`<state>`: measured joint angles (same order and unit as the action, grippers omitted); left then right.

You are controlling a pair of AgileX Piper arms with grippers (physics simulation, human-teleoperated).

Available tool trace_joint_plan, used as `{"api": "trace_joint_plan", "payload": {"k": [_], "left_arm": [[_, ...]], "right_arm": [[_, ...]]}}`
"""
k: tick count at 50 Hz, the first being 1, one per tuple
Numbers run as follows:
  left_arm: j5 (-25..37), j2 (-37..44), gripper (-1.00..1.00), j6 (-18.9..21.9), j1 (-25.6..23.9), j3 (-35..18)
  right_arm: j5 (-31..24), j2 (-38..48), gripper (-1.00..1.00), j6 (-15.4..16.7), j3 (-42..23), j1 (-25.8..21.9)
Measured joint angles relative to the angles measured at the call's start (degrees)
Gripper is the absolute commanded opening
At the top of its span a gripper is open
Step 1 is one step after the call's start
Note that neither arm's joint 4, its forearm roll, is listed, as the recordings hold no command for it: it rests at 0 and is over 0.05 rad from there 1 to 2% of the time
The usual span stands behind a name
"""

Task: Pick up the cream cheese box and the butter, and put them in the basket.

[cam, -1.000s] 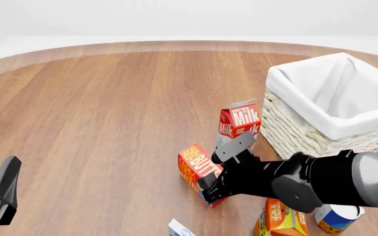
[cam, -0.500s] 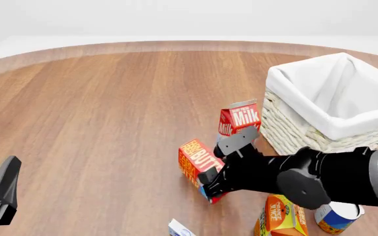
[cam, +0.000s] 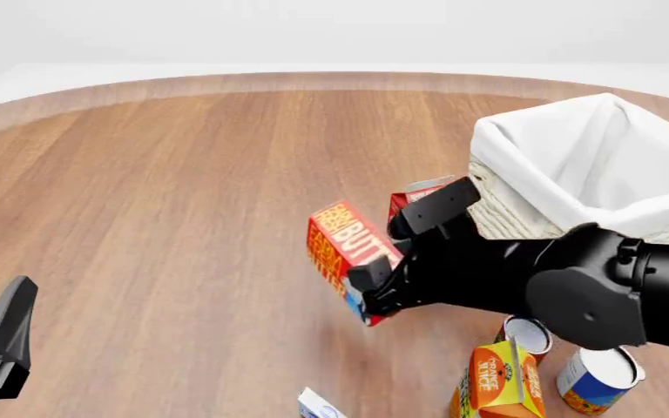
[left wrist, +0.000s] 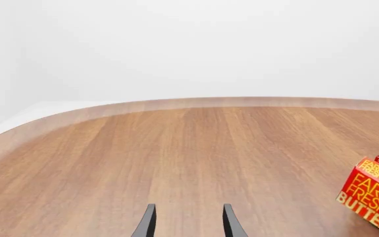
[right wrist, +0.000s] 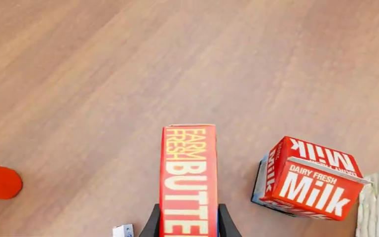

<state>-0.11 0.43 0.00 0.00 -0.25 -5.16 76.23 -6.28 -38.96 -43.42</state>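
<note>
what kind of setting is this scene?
Likely a simulated tabletop grocery-sorting rig, not a real kitchen: a bare wooden table against blank white surroundings, packaged goods like the butter and milk carton, and a lined wicker basket.

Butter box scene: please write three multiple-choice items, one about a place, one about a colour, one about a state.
1. Where is the milk carton?
A. inside the basket
B. on the table beside the basket
C. in the left gripper

2. What colour is the lettering on the butter?
A. yellow
B. green
C. black

3. What is the state of the right gripper?
A. open above the basket
B. shut on the milk carton
C. shut on the butter

Answers: 1 B, the front view shows the carton standing just outside the wicker wall. 2 A, the right wrist view shows yellow letters on red. 3 C, the fingers press both sides of the box, while the left gripper is open and holds nothing.
</note>
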Motion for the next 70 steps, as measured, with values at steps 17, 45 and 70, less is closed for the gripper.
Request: {"api": "trace_joint_plan", "payload": {"k": [17, 45, 70], "left_arm": [[0.0, 0.0, 1.00, 0.0, 0.0, 0.0], [0.0, 0.0, 1.00, 0.0, 0.0, 0.0], [0.0, 0.0, 1.00, 0.0, 0.0, 0.0]], "right_arm": [[-3.9, -6.4, -1.00, 0.3, -3.3, 0.7], [-10.9, -16.8, -1.00, 1.1, -10.4, 4.4], [-15.3, -26.8, -1.00, -3.3, -13.7, 17.6]]}}
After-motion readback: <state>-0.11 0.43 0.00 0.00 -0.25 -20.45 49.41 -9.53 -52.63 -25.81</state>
